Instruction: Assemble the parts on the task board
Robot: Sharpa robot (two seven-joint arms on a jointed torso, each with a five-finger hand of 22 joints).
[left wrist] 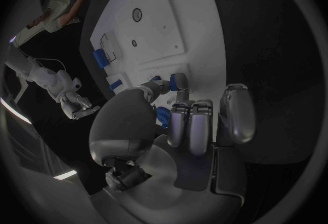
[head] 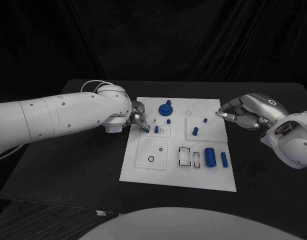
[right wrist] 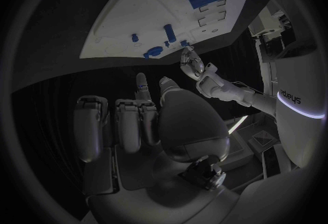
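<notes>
The white task board point(head: 144, 165) lies mid-table. My left hand point(head: 140, 120) is over its far-left part; thumb and a fingertip point(left wrist: 160, 85) pinch a small blue peg point(head: 156, 129) point(left wrist: 181, 81) standing upright on the board. A round blue knob part point(head: 167, 108) and a short peg point(head: 168, 121) stand just beyond it. Two more pegs point(head: 195, 131) point(head: 205, 120) stand further right. A thick blue cylinder point(head: 210, 156) and a thinner one point(head: 224, 159) lie at the board's near right. My right hand point(head: 243, 112) hovers at the board's right edge, fingers curled in, nothing seen in them.
A small black ring point(head: 150, 159) lies on the board's near-left plate, and rectangular slots point(head: 186, 156) sit beside the thick cylinder. A faint round recess point(head: 199, 106) marks the far right of the board. Black table point(head: 66, 170) surrounds the board on all sides.
</notes>
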